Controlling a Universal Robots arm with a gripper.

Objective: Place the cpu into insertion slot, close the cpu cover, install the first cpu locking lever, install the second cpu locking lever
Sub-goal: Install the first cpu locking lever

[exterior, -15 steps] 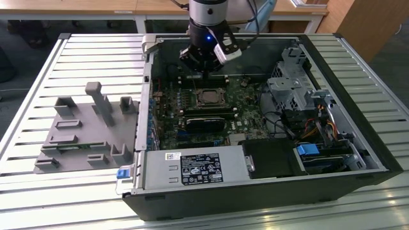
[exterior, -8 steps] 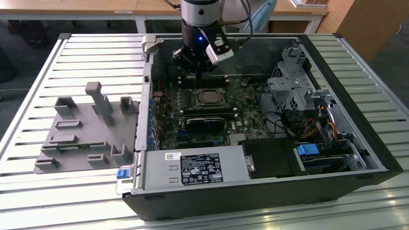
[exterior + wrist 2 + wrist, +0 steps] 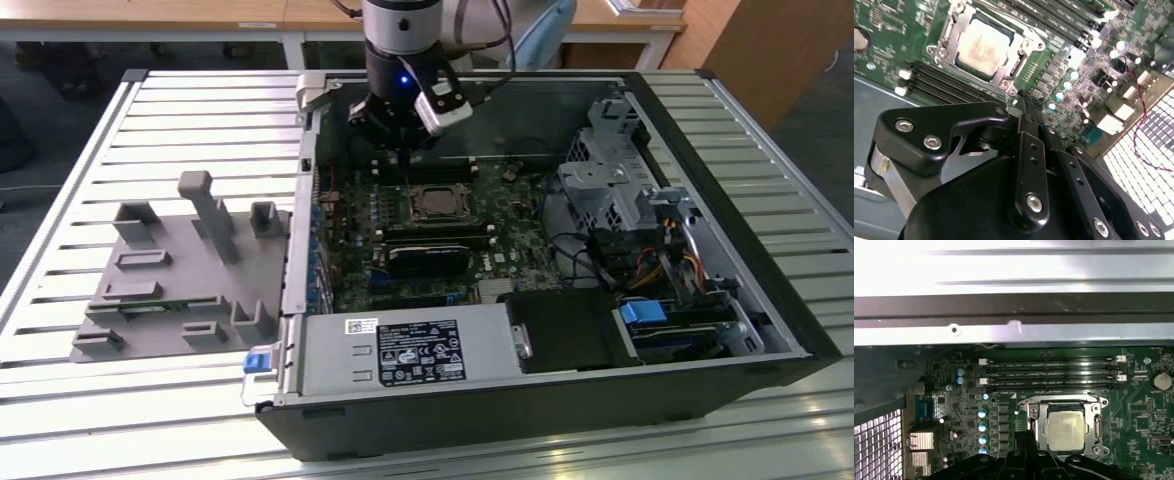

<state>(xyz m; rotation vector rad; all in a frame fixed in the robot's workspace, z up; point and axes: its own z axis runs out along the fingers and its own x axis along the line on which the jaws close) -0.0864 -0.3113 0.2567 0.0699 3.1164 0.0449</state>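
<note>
The cpu (image 3: pixel 983 46), a silver-grey square chip, lies flat in the insertion slot (image 3: pixel 412 204) on the green board. The cpu cover (image 3: pixel 1039 426), a silver frame, lies flat around the chip and leaves its top showing through the cut-out. My gripper (image 3: pixel 1023 99) hangs just beside one corner of the socket, above the board, with its black fingers pressed together and nothing between them. In the exterior view the gripper (image 3: pixel 400 152) stands over the board at the socket's far edge. Whether the locking levers are latched I cannot tell.
The board sits inside an open black computer case (image 3: pixel 747 300). Long black memory slots (image 3: pixel 1049 372) run beside the socket. A power supply (image 3: pixel 400 355) fills the case's near side, and drive bays with cables (image 3: pixel 627 210) its right in the exterior view. A grey fixture (image 3: pixel 174 270) stands outside on the slatted table.
</note>
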